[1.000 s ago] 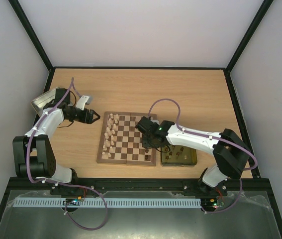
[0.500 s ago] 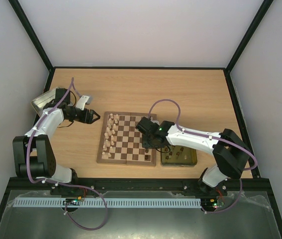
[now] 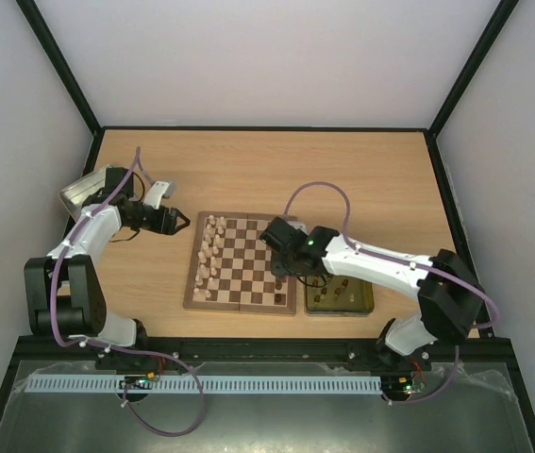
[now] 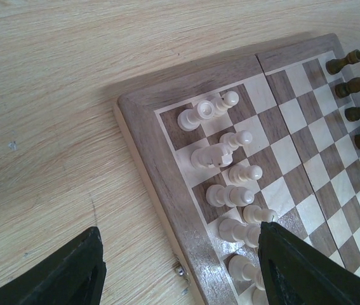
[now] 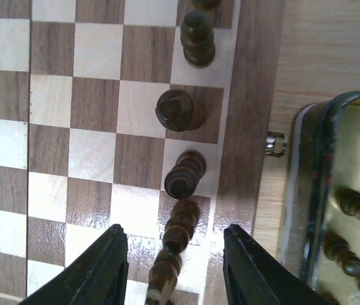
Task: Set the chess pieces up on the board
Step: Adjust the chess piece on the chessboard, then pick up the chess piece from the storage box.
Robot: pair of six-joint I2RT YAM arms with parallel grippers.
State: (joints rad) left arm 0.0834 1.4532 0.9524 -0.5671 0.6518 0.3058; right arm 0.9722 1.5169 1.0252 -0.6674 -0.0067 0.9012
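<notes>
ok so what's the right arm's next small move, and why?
Probably lift the right gripper straight up. Its jaws stand apart, clear of the dark chess pieces between them on the board's edge column, and more dark pieces lie in the yellow tin alongside.

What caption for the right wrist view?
Right gripper open astride a row of dark chess pieces on the board edge; more lie in the tin alongside.

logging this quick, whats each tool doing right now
left tool: open, holding nothing
right tool: open, straddling a dark chess piece, not gripping it
</notes>
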